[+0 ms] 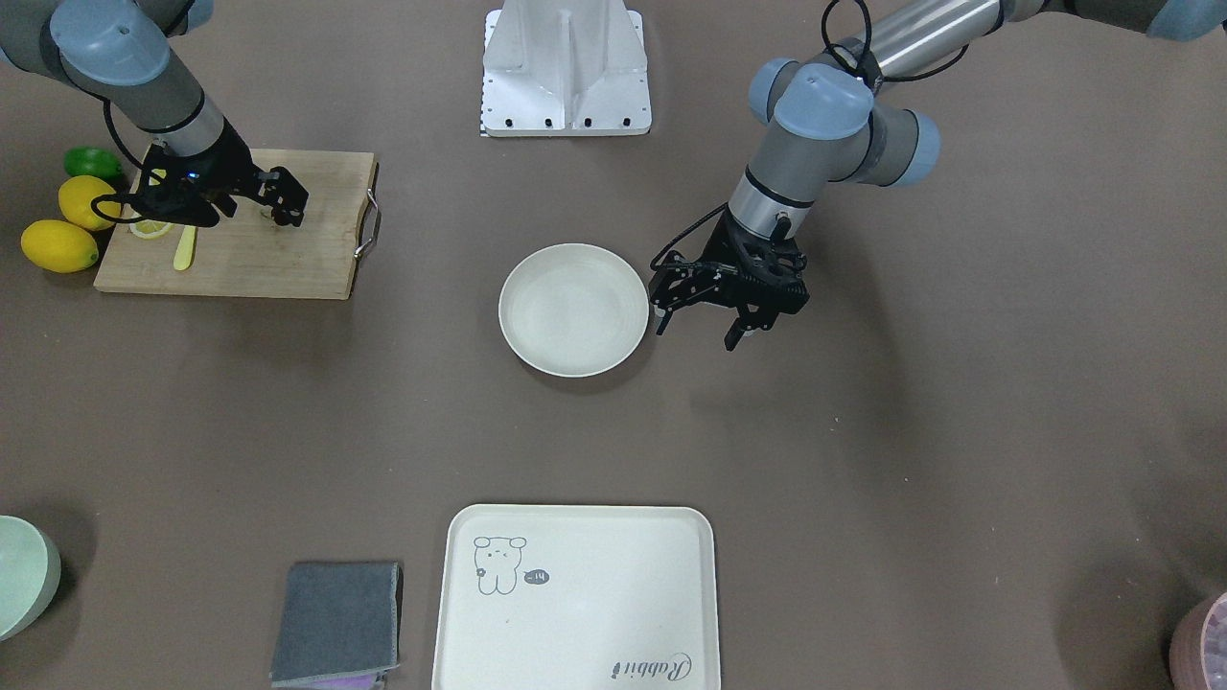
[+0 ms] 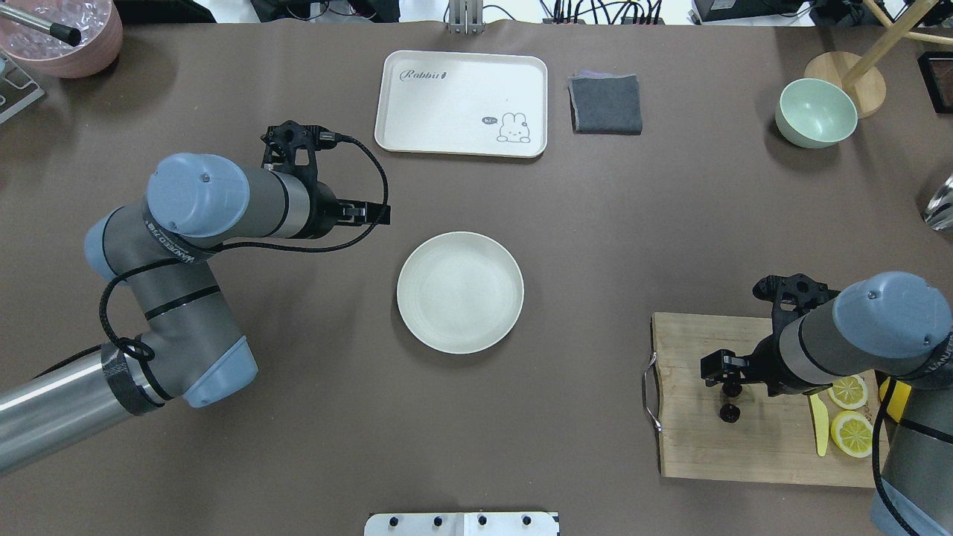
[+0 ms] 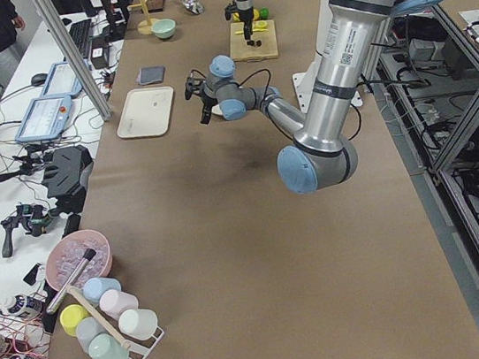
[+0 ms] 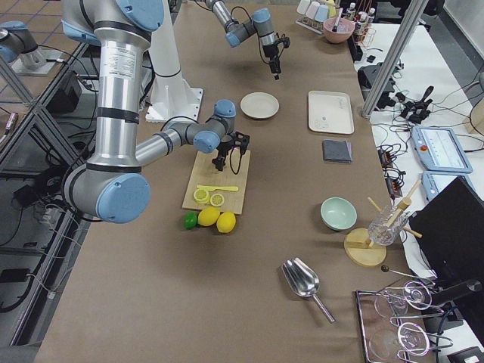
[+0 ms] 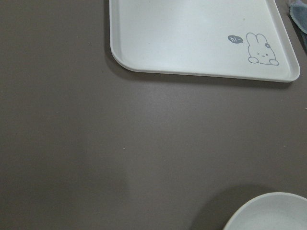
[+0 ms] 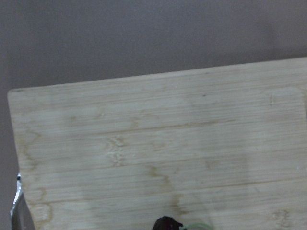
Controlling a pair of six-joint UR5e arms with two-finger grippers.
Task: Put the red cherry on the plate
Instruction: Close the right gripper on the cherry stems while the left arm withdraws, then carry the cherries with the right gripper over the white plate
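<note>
The red cherry (image 2: 730,412) is a dark pair just under my right gripper (image 2: 724,368), low over the wooden cutting board (image 2: 744,447). The gripper is wide open, with the cherry (image 1: 278,218) at its fingertips. In the right wrist view one dark cherry (image 6: 167,223) and a pale stem show at the bottom edge. The round cream plate (image 2: 460,302) sits at the table's middle, with nothing on it. My left gripper (image 1: 697,331) hangs open beside the plate's (image 1: 573,309) rim, nothing between its fingers. A sliver of the plate (image 5: 268,211) shows in the left wrist view.
Two lemon slices (image 2: 849,391) and a yellow knife (image 2: 819,424) lie on the board. Whole lemons (image 1: 59,245) and a lime (image 1: 91,161) sit beside it. The rabbit tray (image 2: 461,104), grey cloth (image 2: 605,104) and green bowl (image 2: 815,112) line the far side.
</note>
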